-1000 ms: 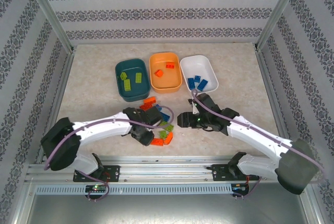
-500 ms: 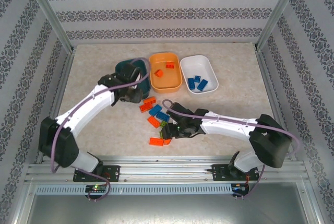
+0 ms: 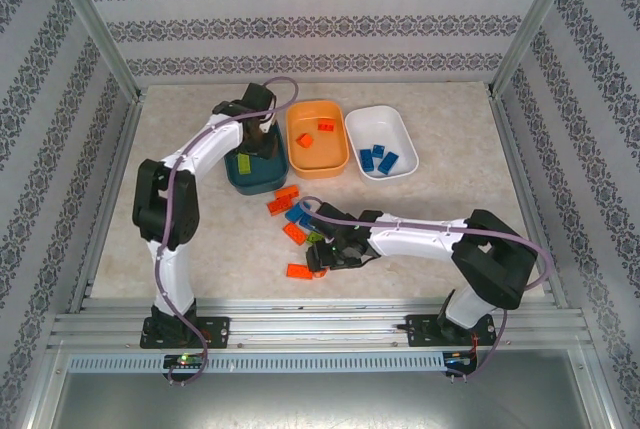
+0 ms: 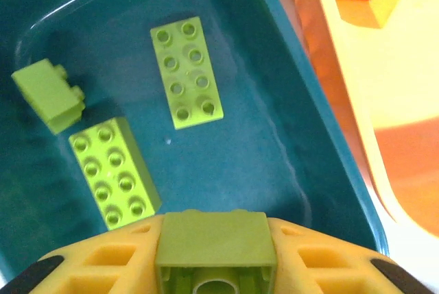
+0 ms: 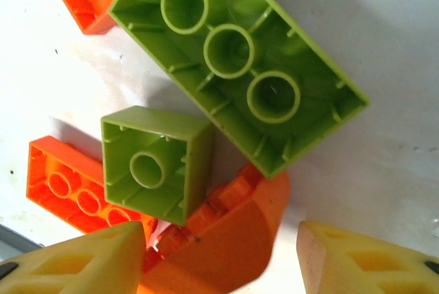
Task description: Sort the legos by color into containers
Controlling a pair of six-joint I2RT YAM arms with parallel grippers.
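Gripped lime lego [image 4: 214,239] over teal container [image 4: 288,191]

Bright, even light, soft shadows; wrist views slightly soft, sheen on teal tub [image 4: 267,136].

both arms wear smooth white shells, the left arm [image 3: 205,149] and the right arm [image 3: 420,241] alike, linked by chunky black joint housings [image 3: 490,264]. a thin lilac cable [image 3: 340,219] trails loosely along each. the bases [image 3: 176,329] are black. the fingers [image 4: 103,261] are yellow, moulded with hollow ribbed pockets, and black at the outer corners.
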